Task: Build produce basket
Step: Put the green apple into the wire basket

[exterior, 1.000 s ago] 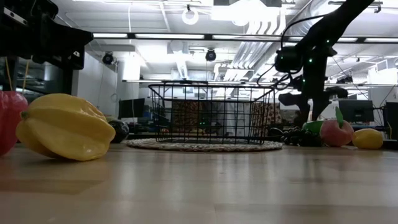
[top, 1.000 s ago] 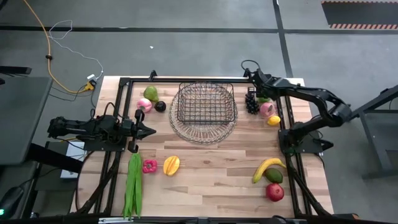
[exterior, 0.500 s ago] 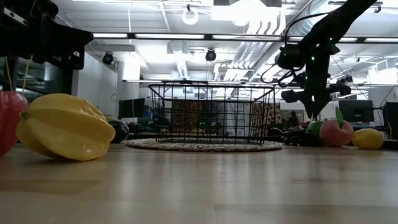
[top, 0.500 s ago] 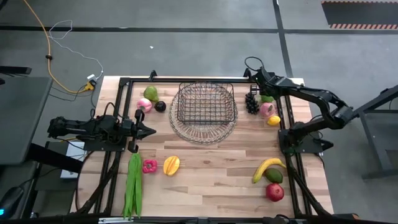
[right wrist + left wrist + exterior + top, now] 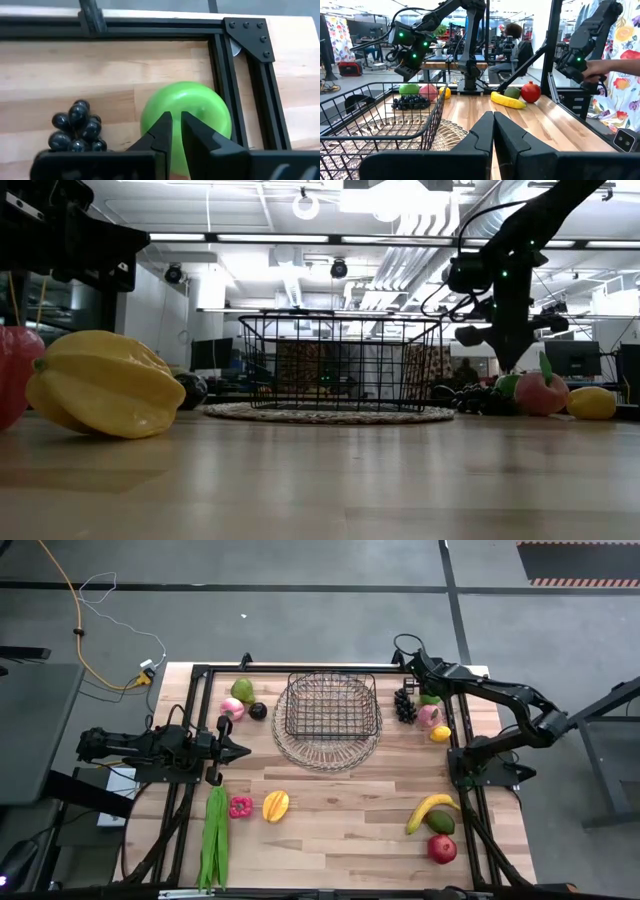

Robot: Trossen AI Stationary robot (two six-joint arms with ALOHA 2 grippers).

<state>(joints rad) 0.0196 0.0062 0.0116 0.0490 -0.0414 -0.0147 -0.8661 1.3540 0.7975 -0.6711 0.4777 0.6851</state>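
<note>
The wire basket stands on a round woven mat at the far middle of the table. To its right lie dark grapes, a green apple, a pink apple and a lemon, all resting on the wood. My right gripper slants down onto the green apple, its fingers closed to a narrow slit. My left gripper waits shut and level at the table's left side, pointing toward the basket. Long green pods, a pink piece and a yellow fruit lie at the near left. My right gripper comes at the top of the green apple slanting down from above, with both fingertips over the apple's crown. The green apple shows through the slit between the fingertips. The apple sits on the table.
A banana, a dark green fruit and a red fruit lie at the near right. A pear and two small fruits sit left of the basket. Black frame rails run close beside the green apple.
In the low view my right gripper has edged a little sideways, from over the grapes to over the green apple. No fruit has moved.
</note>
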